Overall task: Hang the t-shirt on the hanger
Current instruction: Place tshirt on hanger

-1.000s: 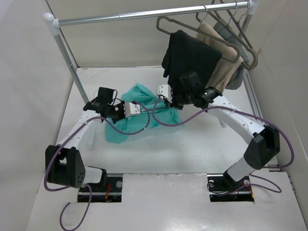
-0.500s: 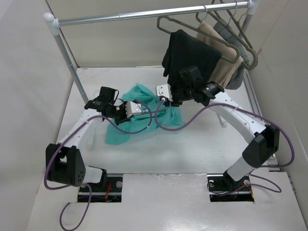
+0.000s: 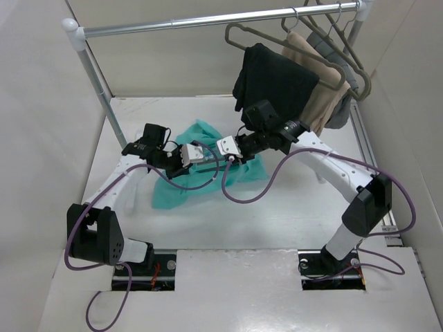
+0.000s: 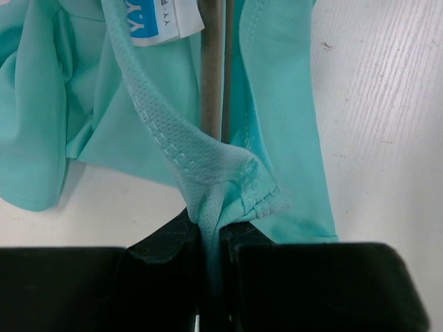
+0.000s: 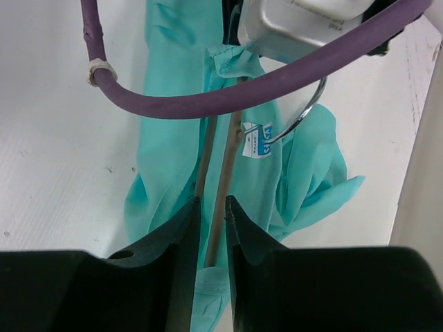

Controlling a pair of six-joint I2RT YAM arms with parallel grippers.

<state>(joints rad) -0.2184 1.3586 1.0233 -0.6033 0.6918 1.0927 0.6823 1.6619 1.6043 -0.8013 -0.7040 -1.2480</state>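
Softly rumpled t-shirt [image 4: 284, 131] w/ mesh collar [image 4: 163, 128]

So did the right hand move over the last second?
Yes. The right hand has shifted left and toward the near edge of the table, away from the hanging black garment and closer to the left hand.

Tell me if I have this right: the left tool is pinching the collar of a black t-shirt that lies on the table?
Not quite. The t-shirt pinched by the left tool is teal, not black, as the left wrist view shows. The black garment hangs from the rail. The rest holds: the collar is pinched and the t-shirt lies on the table.
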